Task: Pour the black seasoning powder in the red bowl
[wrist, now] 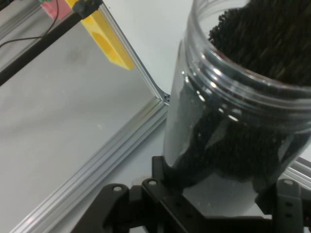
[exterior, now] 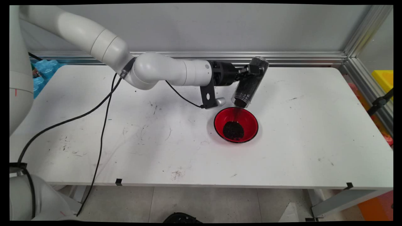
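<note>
Claw: your claw (exterior: 251,72) is clamped on a clear jar (exterior: 250,82), fingers closed against its wall near the closed upper end, above the desk's far-middle area.
Jar: you have it tilted mouth-down toward the near left, and it is mostly full of dark granules (exterior: 248,86). A thin stream falls from its mouth.
Bowl: the red bowl (exterior: 248,119) with a black rim sits just below the jar's mouth, right of the desk's centre. A dark heap (exterior: 233,131) lies on its floor, on the near-left side.
Edges: the desk (exterior: 314,131) ends at an aluminium rail (exterior: 298,58) just behind the jar, so you have little room on the far side. The right edge is well apart from the bowl.
Open room: you have bare top to the right of the bowl, along the near edge, and across the left half, where only the black cables (exterior: 103,125) hang.
Main view only: you see the bowl, the stream and the heap here alone.
Hand view only: you see the jar (wrist: 238,111) up close, its threaded neck and the granules (wrist: 262,39) packed inside, with the black linkage under it, plus the rail corner (wrist: 163,99) and a yellow block (wrist: 109,41) beyond the desk.
</note>
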### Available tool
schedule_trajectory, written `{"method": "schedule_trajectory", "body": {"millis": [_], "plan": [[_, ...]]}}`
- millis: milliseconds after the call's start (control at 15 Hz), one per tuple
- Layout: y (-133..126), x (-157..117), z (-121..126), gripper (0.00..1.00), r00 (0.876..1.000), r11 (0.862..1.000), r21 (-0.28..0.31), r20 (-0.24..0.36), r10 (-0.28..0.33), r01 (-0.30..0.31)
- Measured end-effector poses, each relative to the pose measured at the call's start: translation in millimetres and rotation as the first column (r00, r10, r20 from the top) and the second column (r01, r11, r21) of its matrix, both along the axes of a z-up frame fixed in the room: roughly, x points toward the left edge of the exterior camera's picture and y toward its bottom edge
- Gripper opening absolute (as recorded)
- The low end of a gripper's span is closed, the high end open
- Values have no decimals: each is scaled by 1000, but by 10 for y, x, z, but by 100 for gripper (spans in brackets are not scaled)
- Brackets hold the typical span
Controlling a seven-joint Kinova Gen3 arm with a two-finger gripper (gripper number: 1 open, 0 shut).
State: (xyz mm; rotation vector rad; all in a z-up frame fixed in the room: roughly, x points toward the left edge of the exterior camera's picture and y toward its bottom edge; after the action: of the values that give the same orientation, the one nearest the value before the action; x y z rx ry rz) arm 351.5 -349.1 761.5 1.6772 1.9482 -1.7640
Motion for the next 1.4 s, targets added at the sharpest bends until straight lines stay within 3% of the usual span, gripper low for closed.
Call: {"method": "schedule_trajectory", "body": {"millis": [467, 1067, 1400], "plan": [[8, 1, 0, 0, 1000, 1000, 16, -7, 7, -7], [51, 44, 11, 0, 998, 993, 109, -44, 53, -48], [49, 105, 41, 0, 993, 979, 188, -67, 98, -84]]}}
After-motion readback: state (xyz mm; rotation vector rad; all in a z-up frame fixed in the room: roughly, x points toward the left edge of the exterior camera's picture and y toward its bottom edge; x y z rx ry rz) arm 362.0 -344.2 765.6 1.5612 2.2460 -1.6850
